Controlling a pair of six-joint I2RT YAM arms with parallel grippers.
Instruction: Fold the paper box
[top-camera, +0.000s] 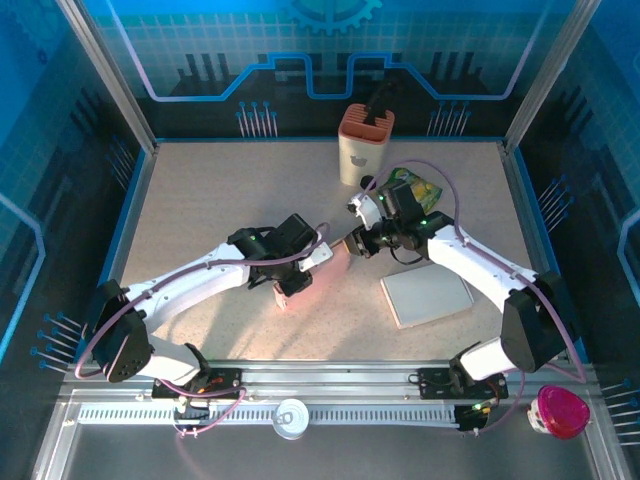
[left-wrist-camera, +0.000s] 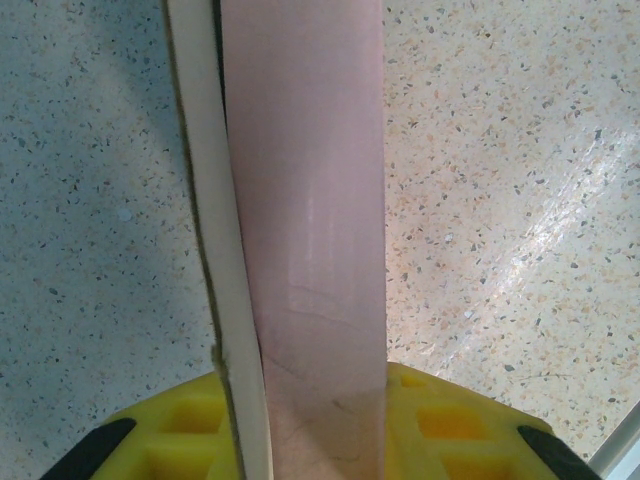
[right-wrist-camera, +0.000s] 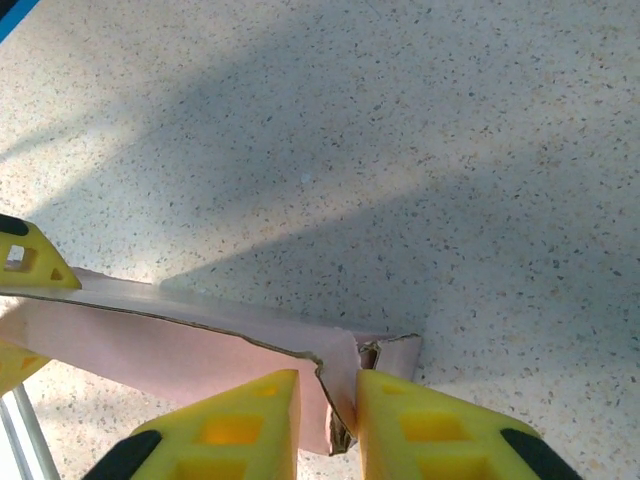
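Observation:
The pink paper box (top-camera: 338, 258) hangs in the middle of the table between both arms. In the left wrist view a long pink panel (left-wrist-camera: 310, 200) with a cream edge runs up from my left gripper (left-wrist-camera: 310, 430), whose yellow fingers (left-wrist-camera: 450, 420) are shut on it. From the right, my right gripper (right-wrist-camera: 328, 420) is closing on a torn, curled corner flap (right-wrist-camera: 345, 375) of the box between its yellow fingertips (right-wrist-camera: 240, 425). The box's long pink side (right-wrist-camera: 150, 345) stretches left to the other gripper's yellow finger (right-wrist-camera: 25, 260). In the top view the left gripper (top-camera: 318, 258) and right gripper (top-camera: 352, 245) nearly meet.
A beige holder with an orange top (top-camera: 365, 140) stands at the back. A yellow-green snack bag (top-camera: 415, 188) lies behind the right arm. A flat white box (top-camera: 427, 295) lies under the right arm. A can (top-camera: 291, 415) and a pink container (top-camera: 560, 410) sit by the front rail.

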